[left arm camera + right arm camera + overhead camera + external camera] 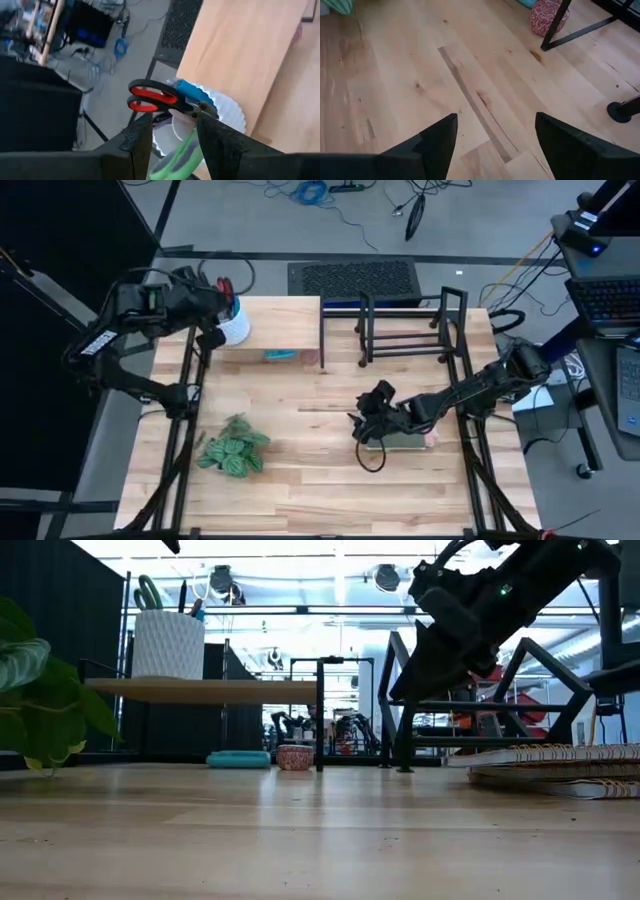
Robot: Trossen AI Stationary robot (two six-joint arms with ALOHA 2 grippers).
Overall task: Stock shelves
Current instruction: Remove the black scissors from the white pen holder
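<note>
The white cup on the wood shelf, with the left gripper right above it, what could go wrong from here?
The white cup stands near the end of the wood shelf, so a push from the left gripper might tip it off. The fingers straddle the green-handled scissors loosely; a poor grip could drop them. The right gripper hangs open near the notebooks.

We see the riser shelf (268,322) at the table's (300,490) far left with a cup (234,323) on top, the wire rack (400,328) just to its right, a plant (232,448) near the left front, and notebooks (405,442) lying at right centre
</note>
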